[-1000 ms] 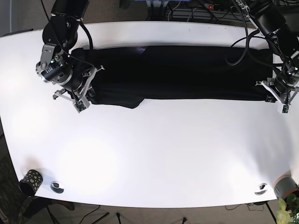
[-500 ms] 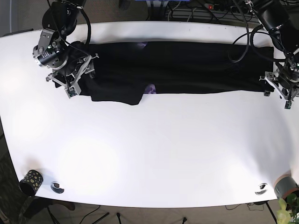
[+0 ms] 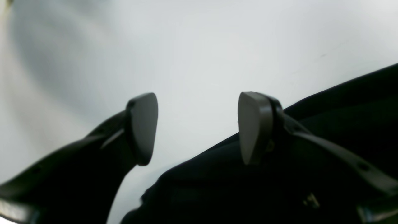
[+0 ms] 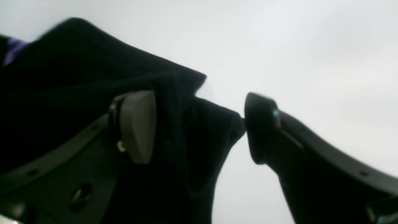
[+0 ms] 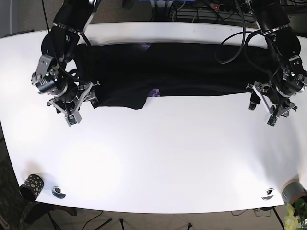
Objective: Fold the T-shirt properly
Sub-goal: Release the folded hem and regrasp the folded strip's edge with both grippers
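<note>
The black T-shirt (image 5: 182,69) lies as a long folded strip across the far half of the white table (image 5: 158,153), with a small purple patch (image 5: 154,91) at its front edge. In the base view my right gripper (image 5: 80,106) sits at the strip's left front corner. The right wrist view shows the right gripper (image 4: 199,126) open, with a corner of the shirt (image 4: 189,130) between its fingers. My left gripper (image 5: 261,111) is at the strip's right front edge. It is open (image 3: 197,127) over bare table, and the shirt (image 3: 342,124) lies under its right finger.
A dark patterned cup (image 5: 31,186) stands at the front left corner, beside a table grommet (image 5: 58,192). Another grommet (image 5: 267,194) and a grey pot (image 5: 293,190) with a plant are at the front right. Cables run behind the table's back edge.
Both grippers went back over the shirt, then came forward to its front edge, the left one also moving inward. The strip lies slightly farther back than a second ago, and the purple patch has appeared.
</note>
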### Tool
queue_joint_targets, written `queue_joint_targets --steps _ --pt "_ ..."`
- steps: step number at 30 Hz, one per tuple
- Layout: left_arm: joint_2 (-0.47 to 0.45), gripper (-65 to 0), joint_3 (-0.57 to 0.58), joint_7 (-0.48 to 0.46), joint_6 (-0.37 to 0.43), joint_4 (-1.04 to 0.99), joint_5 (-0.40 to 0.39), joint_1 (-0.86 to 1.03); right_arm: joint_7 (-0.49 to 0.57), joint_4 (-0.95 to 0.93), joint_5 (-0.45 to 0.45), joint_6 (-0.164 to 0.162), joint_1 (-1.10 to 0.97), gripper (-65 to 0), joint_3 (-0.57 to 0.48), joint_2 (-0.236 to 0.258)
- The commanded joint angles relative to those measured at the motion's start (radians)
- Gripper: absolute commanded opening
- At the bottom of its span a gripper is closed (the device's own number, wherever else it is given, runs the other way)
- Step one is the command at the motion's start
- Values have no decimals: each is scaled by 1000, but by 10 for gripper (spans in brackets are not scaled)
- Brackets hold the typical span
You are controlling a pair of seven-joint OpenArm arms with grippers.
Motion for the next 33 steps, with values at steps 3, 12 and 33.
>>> queue_joint_targets --steps 3,12,33 --pt "-6 -272 8 -14 5 -65 -7 -1 17 -144 20 8 79 -225 11 17" --pt "-21 -272 8 -15 5 -114 -7 51 -93 44 20 8 42 -249 92 17" --pt "-27 -272 8 -15 5 -114 -7 103 111 -384 11 8 258 -249 -89 -22"
